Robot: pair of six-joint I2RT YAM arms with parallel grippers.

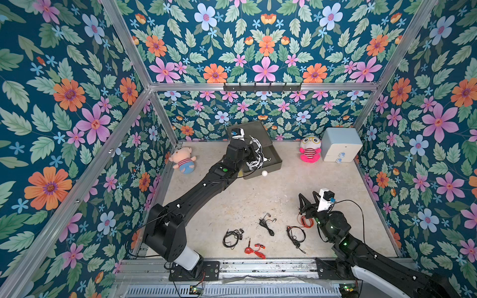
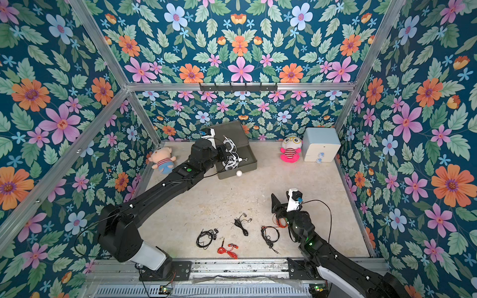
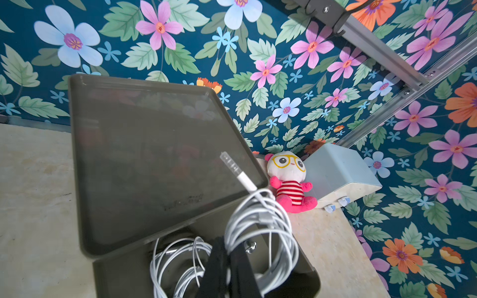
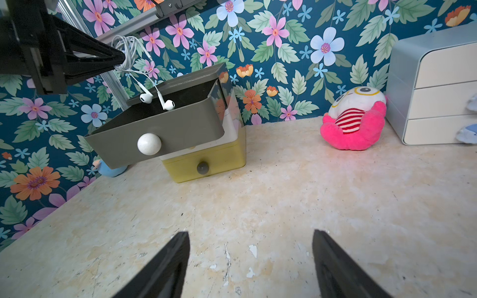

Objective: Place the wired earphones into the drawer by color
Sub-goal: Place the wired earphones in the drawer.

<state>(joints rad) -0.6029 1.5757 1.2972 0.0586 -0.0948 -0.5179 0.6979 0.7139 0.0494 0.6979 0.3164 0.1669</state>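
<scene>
A bundle of white earphones (image 4: 128, 49) is pinched in the left gripper (image 4: 120, 57), which is pressed tight on the cable just above the open grey drawer (image 4: 180, 126). Two earbuds (image 4: 167, 104) hang loose over the drawer. When the bundle is let go, the cable could be caught on the gripper and pulled back out. It could also get tangled with the white cables (image 3: 188, 278) that seem to lie inside. The right gripper (image 4: 250, 232) is spread and empty, well away from the drawer.

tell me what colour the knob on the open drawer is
White knob, shown best in the right wrist view.
</scene>
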